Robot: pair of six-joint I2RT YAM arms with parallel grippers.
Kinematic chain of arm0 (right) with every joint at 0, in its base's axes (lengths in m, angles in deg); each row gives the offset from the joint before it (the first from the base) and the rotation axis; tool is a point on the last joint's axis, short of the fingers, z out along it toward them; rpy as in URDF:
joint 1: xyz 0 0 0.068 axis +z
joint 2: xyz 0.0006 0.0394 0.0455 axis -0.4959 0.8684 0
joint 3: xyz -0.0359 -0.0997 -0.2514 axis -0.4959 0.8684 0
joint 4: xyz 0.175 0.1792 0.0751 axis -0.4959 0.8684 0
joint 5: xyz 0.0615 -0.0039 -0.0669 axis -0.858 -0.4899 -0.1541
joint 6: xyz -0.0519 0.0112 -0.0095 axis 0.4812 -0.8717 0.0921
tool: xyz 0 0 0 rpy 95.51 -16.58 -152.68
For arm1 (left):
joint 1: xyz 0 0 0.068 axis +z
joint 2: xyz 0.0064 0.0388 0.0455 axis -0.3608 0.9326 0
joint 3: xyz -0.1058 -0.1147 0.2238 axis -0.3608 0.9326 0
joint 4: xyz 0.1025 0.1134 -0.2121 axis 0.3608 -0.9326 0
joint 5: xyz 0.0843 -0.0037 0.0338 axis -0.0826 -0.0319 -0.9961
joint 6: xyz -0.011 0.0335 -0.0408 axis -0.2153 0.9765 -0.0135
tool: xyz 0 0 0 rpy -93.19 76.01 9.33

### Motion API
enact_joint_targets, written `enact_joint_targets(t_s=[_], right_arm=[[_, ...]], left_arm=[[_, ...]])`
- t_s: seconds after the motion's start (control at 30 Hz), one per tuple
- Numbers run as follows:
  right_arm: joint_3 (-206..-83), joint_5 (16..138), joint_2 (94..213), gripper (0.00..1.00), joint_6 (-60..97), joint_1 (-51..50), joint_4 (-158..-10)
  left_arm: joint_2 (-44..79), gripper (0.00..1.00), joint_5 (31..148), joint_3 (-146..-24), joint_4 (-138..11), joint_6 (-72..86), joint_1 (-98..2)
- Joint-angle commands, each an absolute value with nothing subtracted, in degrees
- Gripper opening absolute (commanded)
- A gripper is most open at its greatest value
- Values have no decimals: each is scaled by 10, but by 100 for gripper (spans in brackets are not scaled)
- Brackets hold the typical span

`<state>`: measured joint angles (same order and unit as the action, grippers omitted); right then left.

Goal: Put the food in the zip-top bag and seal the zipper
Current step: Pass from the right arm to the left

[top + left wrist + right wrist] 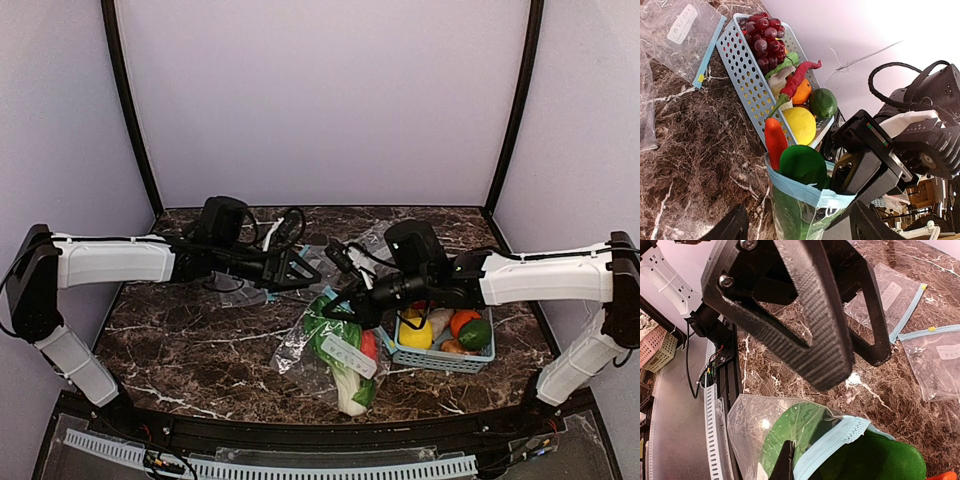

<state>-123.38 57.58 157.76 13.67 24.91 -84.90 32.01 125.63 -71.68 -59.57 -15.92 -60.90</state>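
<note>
The zip-top bag (300, 352) hangs from my right gripper over the marble table left of the basket. It holds the leafy vegetable (350, 385) and the red-orange tapered one (369, 345). In the left wrist view the green leaf top (802, 164) and the red-orange one (775, 142) stick out past the light-blue zipper (800, 192). I cannot pick out the cucumber. My right gripper (353, 304) is shut on the bag's mouth edge, by the zipper (832, 447). My left gripper (303, 268) is open, just beyond the bag's mouth, its fingers (812, 320) apart and holding nothing.
A light-blue basket (440, 358) right of the bag holds a lemon (415, 332), an orange (463, 321), a lime (476, 333), grapes (765, 35) and a red chili (800, 77). Smaller clear bags (890, 295) lie on the table behind the grippers.
</note>
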Motion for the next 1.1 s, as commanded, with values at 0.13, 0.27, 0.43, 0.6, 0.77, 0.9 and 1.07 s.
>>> enact_joint_targets(t_s=[0.13,0.27,0.43,0.6,0.77,0.9,1.07], right_arm=[[-1249,564,1576,0,150,257,-855],[-1248,561,1576,0,148,258,-853],[-1248,559,1577,0,147,259,-850],[-1246,566,1577,0,145,259,-849],[-1243,581,1577,0,141,259,-849],[-1243,587,1576,0,139,258,-849],[-1241,590,1576,0,136,259,-849]], left_arm=[[349,61,1283,-746,-590,-160,-629],[359,55,1277,-758,-596,-153,-636],[372,46,1279,-768,-594,-154,-644],[375,33,1281,-769,-593,-155,-651],[371,39,1282,-763,-592,-158,-654],[366,38,1282,-757,-591,-160,-657],[365,16,1284,-754,-585,-162,-659]])
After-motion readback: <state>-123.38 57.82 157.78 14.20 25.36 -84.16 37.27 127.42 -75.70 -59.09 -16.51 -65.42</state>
